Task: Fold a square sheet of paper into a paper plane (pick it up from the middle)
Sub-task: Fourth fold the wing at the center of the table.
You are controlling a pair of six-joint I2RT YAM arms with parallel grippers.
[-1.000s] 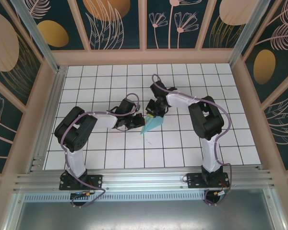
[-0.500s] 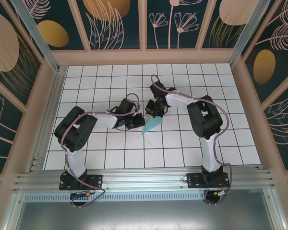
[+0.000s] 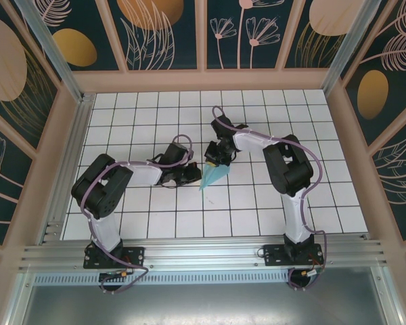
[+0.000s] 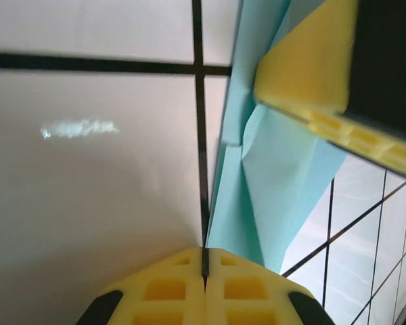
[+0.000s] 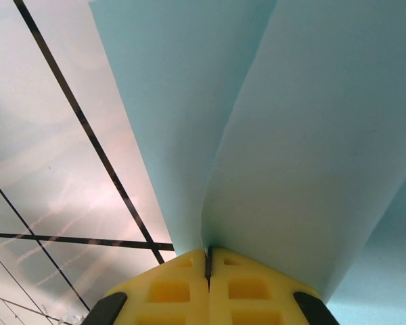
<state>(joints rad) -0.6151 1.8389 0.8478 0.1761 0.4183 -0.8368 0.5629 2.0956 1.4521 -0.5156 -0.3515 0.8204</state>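
Note:
The paper plane is a slim, pointed turquoise fold lying near the middle of the tiled table, its tip pointing toward the near left. My right gripper is at its far, wide end and is shut on it. In the right wrist view the paper rises in two flaps straight out of the seam of the shut gripper. My left gripper is shut just left of the plane. In the left wrist view its tips meet at the paper's left edge, with no paper seen between them. A yellow right finger presses the paper.
The white tiled table with dark grid lines is fenced by a wooden frame and patterned walls. An aluminium rail carries both arm bases along the near edge.
My left arm has shifted a little to the left at the elbow, its gripper still by the paper. The paper plane and my right gripper have stayed in place.

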